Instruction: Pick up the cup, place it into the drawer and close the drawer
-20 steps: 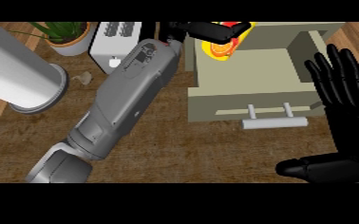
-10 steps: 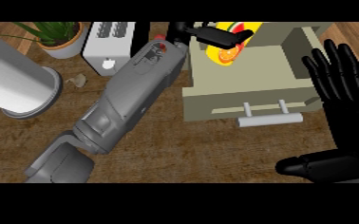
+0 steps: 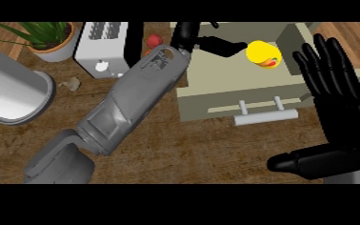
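Observation:
The yellow cup (image 3: 264, 55), with a red mark on its side, is inside the open beige drawer (image 3: 224, 83) near its back right. My left forearm reaches diagonally across the counter, and my left hand (image 3: 202, 39) is over the drawer's back left. Its fingers are stretched out, with one fingertip (image 3: 237, 49) just short of the cup and nothing held in the hand. My right hand (image 3: 329, 88) rests open at the right edge, fingers up, beside the drawer's right side. The drawer's handle (image 3: 263, 117) faces me.
A white toaster (image 3: 105, 47) stands left of the drawer, with a potted plant (image 3: 44, 39) further left. A large grey round vessel (image 3: 20, 97) fills the left edge. A small red thing (image 3: 153, 40) shows behind my left arm. A pale scrap (image 3: 70, 82) lies on the wooden counter.
My left hand has let go of the cup. The cup has moved right and a little down, away from the fingers and into the drawer. The right hand has barely moved.

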Controlling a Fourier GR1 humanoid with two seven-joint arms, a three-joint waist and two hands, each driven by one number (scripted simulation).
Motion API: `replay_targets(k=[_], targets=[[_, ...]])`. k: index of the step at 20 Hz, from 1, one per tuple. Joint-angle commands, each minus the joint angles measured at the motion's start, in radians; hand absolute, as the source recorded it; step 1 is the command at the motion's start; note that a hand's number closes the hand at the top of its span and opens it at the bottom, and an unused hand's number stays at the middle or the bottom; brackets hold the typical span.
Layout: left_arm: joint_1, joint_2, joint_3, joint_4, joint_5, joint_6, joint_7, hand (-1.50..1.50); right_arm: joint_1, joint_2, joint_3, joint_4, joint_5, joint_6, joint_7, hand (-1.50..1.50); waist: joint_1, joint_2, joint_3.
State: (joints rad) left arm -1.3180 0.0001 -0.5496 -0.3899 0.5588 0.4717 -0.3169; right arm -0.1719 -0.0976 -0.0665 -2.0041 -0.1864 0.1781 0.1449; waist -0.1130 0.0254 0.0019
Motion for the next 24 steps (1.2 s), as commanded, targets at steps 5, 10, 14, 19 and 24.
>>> replay_targets(k=[5, 10, 14, 19, 24], targets=[[0.011, 0.000, -0.025, -0.015, 0.086, 0.011, -0.047, -1.50, 0.014, 0.002, -0.010, -0.007, -0.037, 0.015, -0.006, -1.50, 0.001, 0.000, 0.000], [0.003, 0.000, 0.023, -0.060, 0.162, -0.062, -0.139, -1.50, 0.039, -0.007, -0.041, -0.008, -0.119, 0.052, -0.005, -1.50, 0.026, -0.005, -0.001], [0.026, 0.000, 0.050, -0.124, 0.216, -0.073, -0.188, -1.50, 0.022, -0.024, -0.051, -0.034, -0.162, 0.046, 0.061, -1.50, 0.060, -0.015, -0.002], [0.054, 0.037, 0.107, -0.212, 0.216, -0.075, -0.096, -1.50, 0.077, -0.058, -0.073, -0.079, -0.183, 0.096, 0.045, 1.50, 0.107, -0.028, -0.002], [0.137, 0.139, 0.152, -0.306, 0.243, -0.114, -0.089, -1.50, 0.102, -0.146, -0.018, -0.091, -0.032, 0.194, 0.010, 1.50, 0.130, -0.031, -0.003]])
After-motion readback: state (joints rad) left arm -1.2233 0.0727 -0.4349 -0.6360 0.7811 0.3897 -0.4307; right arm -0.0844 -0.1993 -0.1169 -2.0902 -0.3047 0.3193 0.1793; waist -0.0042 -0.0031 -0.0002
